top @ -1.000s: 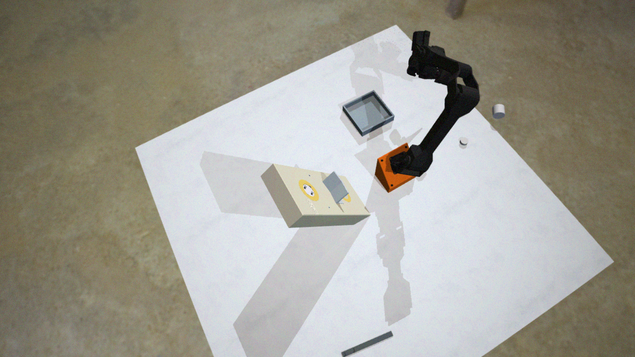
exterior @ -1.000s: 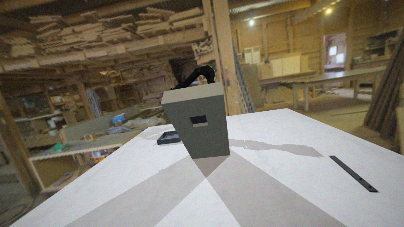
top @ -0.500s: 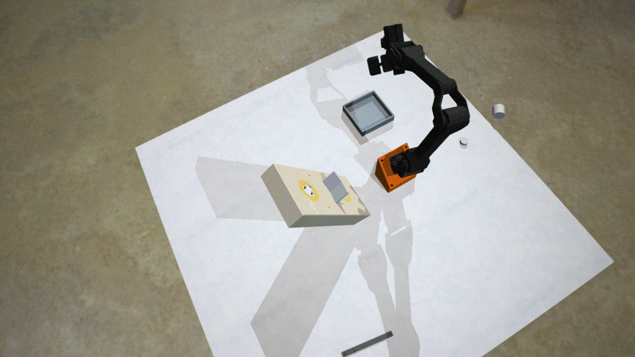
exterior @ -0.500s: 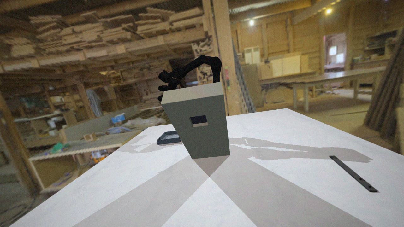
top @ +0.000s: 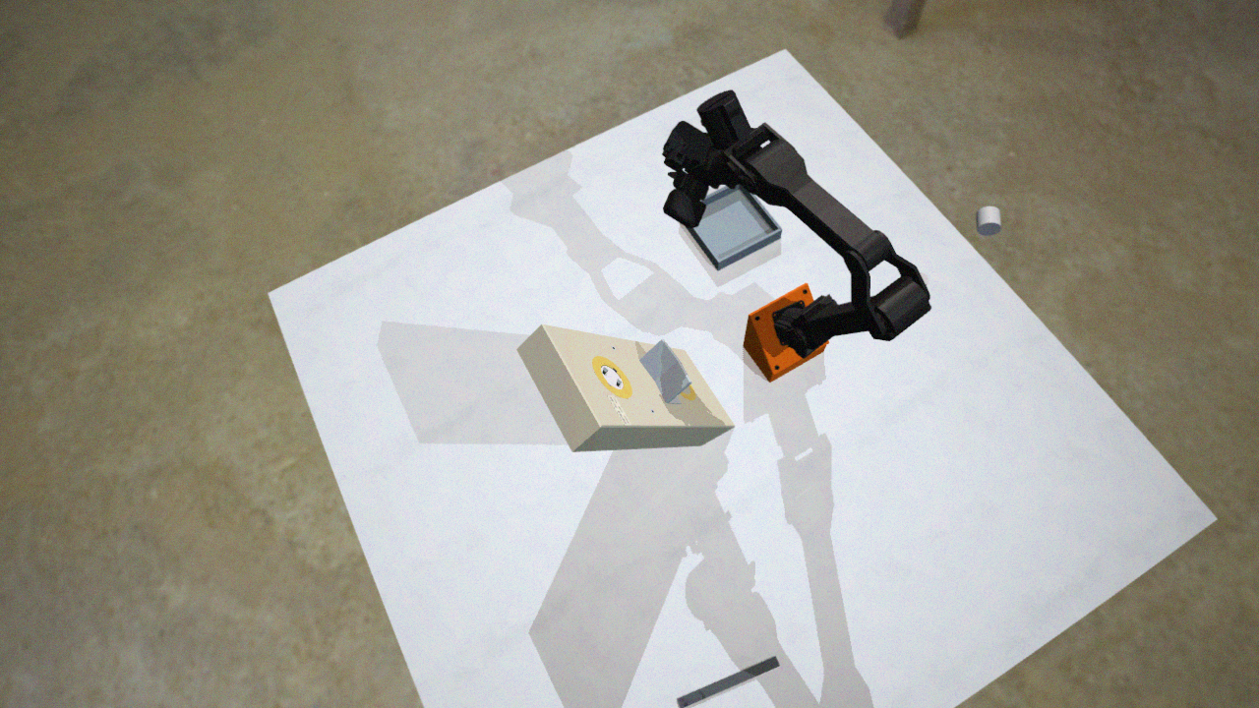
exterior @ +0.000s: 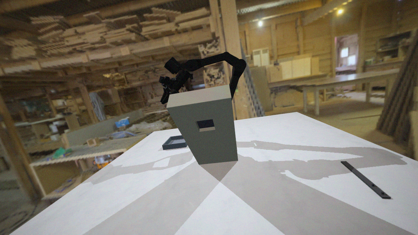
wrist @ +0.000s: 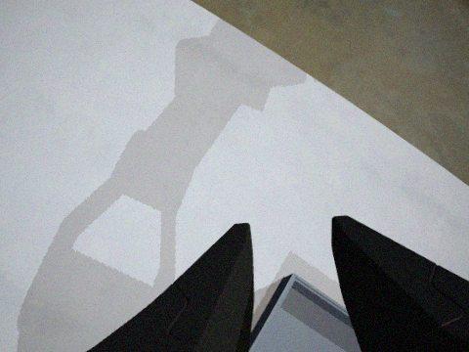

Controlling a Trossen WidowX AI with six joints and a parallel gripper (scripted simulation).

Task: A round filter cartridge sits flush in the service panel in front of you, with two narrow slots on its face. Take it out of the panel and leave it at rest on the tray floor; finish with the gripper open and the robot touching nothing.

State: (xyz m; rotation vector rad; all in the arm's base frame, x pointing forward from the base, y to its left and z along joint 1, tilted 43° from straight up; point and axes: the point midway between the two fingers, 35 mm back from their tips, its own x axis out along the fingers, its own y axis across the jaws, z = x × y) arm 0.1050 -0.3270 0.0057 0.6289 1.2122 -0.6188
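Observation:
The round filter cartridge [top: 612, 377] sits in the face of the beige service panel [top: 568, 356] [exterior: 213, 146], inside a yellow ring. Its face is white with two dark slots. The exterior view shows only the panel's back and side, so the cartridge is hidden there. The grey-blue tray [top: 732, 232] [exterior: 174, 147] [wrist: 300, 328] lies beyond the panel. My gripper [top: 681, 210] [exterior: 164, 98] [wrist: 291, 235] is partly open, with nothing between its fingers. It hangs above the table by the tray, away from the panel; the tray shows below and between the fingers in the wrist view.
A grey-blue angled flap [top: 666, 371] stands out from the panel face beside the cartridge, partly over a second yellow mark. The orange base block [top: 765, 347] carries the arm. A dark flat bar [top: 729, 682] [exterior: 365, 180] lies on the table. A pale cylinder [top: 989, 220] is beyond the table's edge.

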